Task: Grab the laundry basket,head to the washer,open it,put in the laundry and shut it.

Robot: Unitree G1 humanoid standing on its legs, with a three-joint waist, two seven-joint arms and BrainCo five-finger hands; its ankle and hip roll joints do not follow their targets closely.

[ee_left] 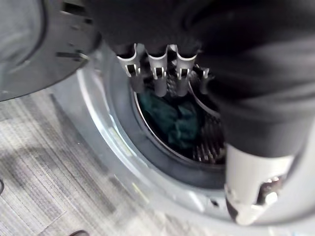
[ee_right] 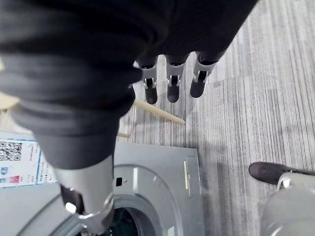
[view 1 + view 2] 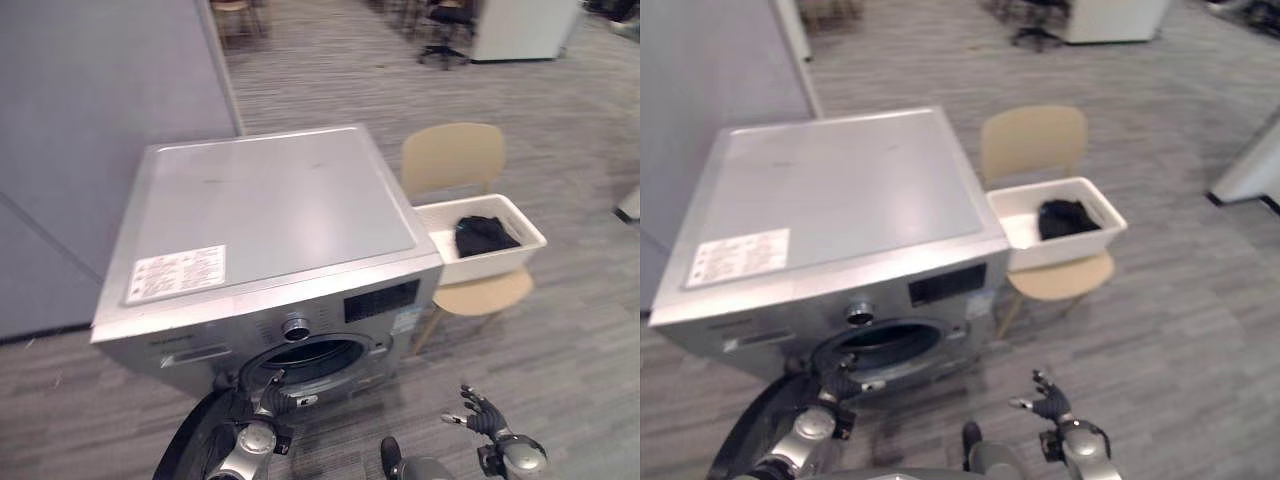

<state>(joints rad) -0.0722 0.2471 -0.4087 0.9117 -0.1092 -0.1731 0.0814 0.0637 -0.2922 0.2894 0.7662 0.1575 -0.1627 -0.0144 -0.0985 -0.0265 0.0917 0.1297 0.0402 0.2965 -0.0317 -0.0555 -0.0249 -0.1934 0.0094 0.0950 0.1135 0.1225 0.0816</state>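
the silver washer point(image 3: 270, 250) stands with its round door point(image 3: 185, 445) swung open off its front, dark green laundry point(image 1: 174, 123) lying inside the drum; beside the washer a tan chair point(image 3: 455, 160) carries the white laundry basket point(image 3: 500, 262), which touches the washer's side and holds a dark garment point(image 3: 483, 235); the left hand point(image 3: 272, 398) reaches to the washer's opening, fingers straight and empty; the right hand point(image 3: 480, 412) hovers before the washer, fingers spread, holding nothing.
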